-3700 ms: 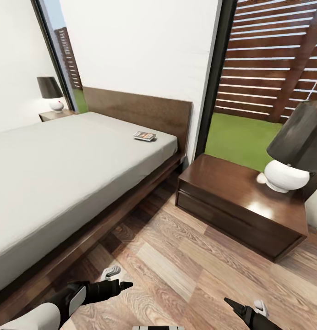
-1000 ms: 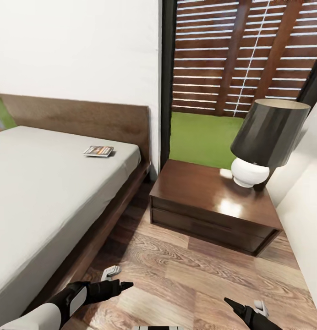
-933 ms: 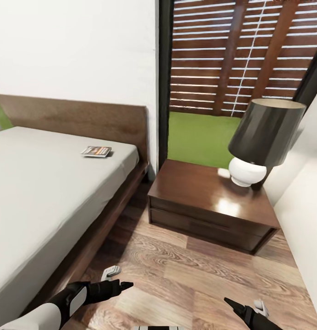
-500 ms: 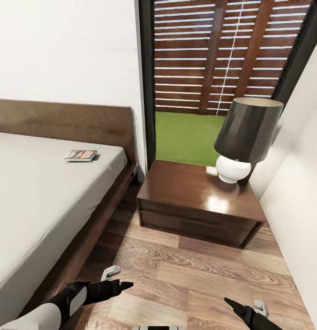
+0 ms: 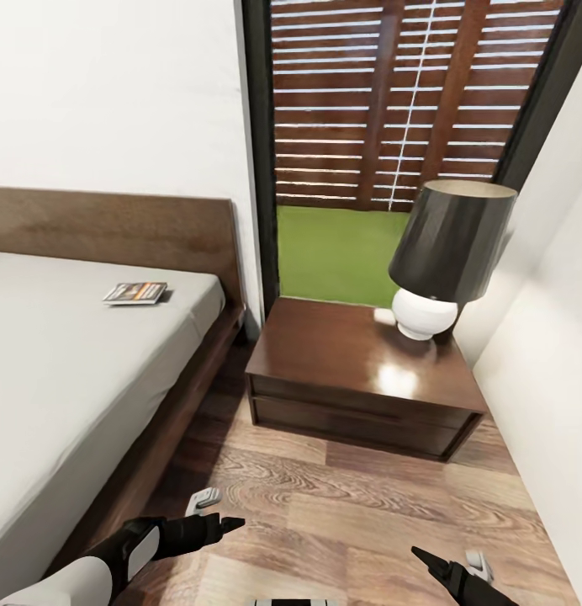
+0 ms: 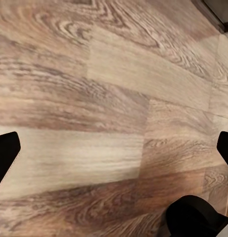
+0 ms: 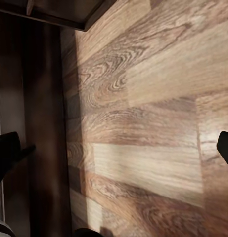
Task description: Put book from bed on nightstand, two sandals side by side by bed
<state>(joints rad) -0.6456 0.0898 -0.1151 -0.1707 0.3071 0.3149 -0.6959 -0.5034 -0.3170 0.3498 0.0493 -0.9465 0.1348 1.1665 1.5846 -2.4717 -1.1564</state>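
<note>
Left gripper (image 5: 228,523) held low over wood-plank floor (image 5: 367,513), forearm level, fingers spread wide, empty. Book (image 5: 135,293) flat on bed (image 5: 64,370) near headboard. Nightstand (image 5: 358,379) beside bed, bearing lamp (image 5: 447,252). Right gripper (image 5: 425,557) low, fingers spread, empty.

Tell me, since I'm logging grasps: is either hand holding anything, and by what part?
Nothing is held. Both hands, left and right, are open over bare floor; the book lies on the bed.
</note>
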